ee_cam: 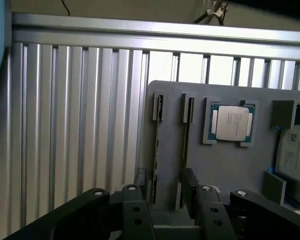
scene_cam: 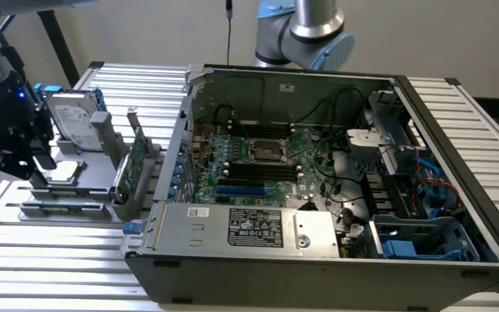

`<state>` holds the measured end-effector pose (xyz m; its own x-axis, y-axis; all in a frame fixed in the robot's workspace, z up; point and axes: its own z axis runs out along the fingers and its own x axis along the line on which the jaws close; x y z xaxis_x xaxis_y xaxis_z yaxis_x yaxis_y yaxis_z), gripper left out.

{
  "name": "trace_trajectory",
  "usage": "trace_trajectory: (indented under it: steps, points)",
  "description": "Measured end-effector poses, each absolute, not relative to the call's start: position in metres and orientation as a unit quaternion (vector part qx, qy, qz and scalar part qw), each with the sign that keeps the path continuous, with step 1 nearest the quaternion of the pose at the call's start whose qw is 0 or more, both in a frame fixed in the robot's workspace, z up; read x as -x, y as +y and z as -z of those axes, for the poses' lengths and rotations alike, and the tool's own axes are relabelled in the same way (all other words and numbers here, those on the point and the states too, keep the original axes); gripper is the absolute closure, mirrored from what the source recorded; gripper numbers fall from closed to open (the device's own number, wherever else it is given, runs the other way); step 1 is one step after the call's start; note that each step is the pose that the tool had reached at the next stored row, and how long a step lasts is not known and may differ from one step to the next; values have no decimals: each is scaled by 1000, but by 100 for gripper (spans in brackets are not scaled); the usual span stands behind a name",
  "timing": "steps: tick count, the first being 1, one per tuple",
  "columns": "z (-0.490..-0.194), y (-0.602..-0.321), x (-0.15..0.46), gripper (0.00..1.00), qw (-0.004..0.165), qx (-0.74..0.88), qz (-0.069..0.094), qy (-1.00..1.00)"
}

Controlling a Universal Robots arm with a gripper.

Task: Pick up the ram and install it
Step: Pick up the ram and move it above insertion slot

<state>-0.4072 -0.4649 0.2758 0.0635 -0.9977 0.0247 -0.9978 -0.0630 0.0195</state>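
Observation:
My gripper hangs open over a grey parts holder, its black fingers spread to either side of two narrow slots. In each slot a thin dark strip stands on edge; it looks like the ram seen from above, and nothing is held. In the exterior view the gripper is at the far left, over the same holder. The motherboard's black slots lie inside the open computer case, well to the exterior view's right of the gripper.
The holder also carries a CPU chip, a silver hard drive with blue rails and a green expansion card with a metal bracket. Cables, a power supply and drive bays crowd the case. Everything rests on a ribbed aluminium table.

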Motion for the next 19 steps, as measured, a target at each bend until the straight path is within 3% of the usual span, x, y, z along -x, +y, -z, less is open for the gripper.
trace_trajectory:
  steps: [19]
  points:
    - [-270,-465,407,58,15,-730,-2,-684]
